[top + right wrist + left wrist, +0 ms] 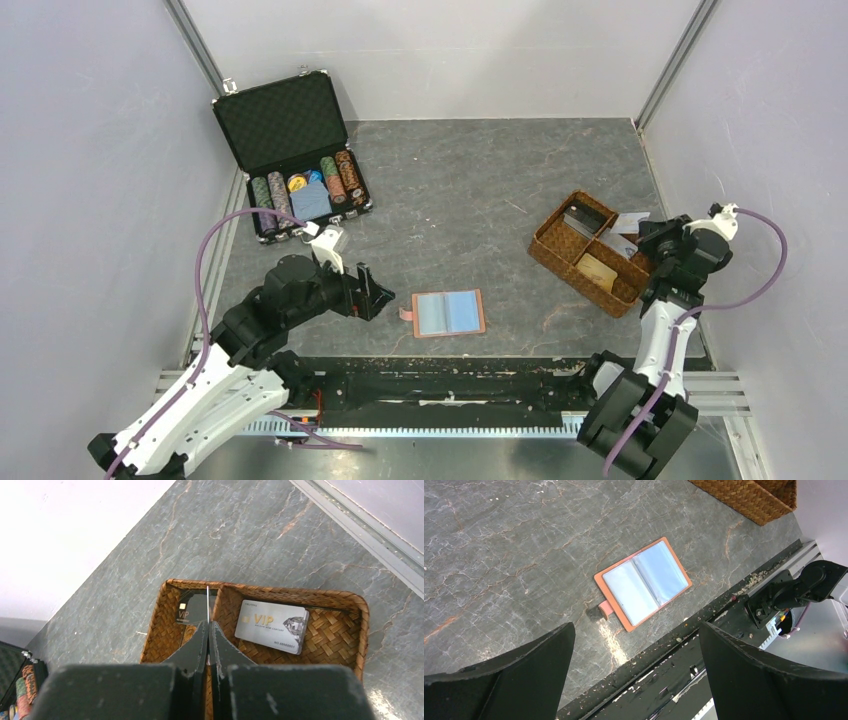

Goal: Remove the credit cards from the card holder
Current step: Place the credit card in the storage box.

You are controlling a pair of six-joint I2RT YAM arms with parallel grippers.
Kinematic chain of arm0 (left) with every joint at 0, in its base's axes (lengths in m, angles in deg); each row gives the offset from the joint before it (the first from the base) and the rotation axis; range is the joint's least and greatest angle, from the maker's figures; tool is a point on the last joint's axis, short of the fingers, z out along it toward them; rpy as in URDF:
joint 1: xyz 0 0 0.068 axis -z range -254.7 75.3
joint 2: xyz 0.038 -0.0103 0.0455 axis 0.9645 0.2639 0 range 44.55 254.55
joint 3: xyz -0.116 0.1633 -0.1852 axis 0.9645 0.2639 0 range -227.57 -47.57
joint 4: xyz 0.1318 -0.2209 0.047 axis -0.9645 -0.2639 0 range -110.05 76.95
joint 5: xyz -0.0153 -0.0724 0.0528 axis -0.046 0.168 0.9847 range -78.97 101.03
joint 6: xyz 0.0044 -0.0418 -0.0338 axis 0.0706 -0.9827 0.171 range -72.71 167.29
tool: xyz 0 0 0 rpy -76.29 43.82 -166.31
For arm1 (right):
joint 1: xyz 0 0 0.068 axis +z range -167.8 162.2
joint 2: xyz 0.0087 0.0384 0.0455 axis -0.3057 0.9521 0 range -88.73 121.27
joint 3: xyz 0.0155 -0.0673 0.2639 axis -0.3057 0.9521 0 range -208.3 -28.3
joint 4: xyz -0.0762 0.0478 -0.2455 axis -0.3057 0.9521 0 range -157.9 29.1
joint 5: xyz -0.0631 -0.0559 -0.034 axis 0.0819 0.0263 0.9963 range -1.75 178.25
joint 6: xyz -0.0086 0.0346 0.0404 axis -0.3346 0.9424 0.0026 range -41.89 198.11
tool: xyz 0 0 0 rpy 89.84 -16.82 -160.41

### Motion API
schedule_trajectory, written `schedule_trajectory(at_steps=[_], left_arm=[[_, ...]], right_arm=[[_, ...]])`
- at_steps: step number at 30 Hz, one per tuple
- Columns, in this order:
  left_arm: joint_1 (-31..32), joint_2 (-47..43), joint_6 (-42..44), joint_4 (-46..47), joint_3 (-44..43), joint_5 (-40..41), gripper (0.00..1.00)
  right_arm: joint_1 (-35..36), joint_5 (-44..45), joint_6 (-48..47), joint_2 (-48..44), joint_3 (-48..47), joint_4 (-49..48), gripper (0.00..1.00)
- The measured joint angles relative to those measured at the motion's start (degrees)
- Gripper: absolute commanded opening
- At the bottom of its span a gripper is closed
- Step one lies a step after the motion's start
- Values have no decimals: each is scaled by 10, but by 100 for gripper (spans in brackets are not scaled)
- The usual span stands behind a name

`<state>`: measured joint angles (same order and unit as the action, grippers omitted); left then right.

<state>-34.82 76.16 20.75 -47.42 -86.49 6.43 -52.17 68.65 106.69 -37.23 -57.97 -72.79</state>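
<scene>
The card holder (448, 313) lies open and flat near the table's front edge, its pale blue sleeves up and its snap tab to the left. It also shows in the left wrist view (642, 582). My left gripper (372, 293) is open and empty just left of it (636, 630). My right gripper (645, 240) is shut on a thin credit card (207, 600), seen edge-on, above the brown woven tray (345, 600). My right gripper (208, 625) is over the divider. A dark card (187, 611) lies in the tray's left compartment and a silver card (272, 626) in the right one.
The woven tray (560, 262) stands at the right of the table. An open black chip case (285, 125) with rows of poker chips stands at the back left. Grey walls close in on both sides; a black rail (674, 645) runs along the front edge.
</scene>
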Motion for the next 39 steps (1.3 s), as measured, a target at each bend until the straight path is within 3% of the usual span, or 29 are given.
schedule_trajectory(at_steps=[21, 39], left_arm=[[0, -25, 0, 1, 5, 0, 100], [0, -30, 0, 2, 6, 0, 100]], right_arm=[[-36, -39, 17, 61, 109, -181, 0], [-41, -47, 62, 133, 139, -269, 0]])
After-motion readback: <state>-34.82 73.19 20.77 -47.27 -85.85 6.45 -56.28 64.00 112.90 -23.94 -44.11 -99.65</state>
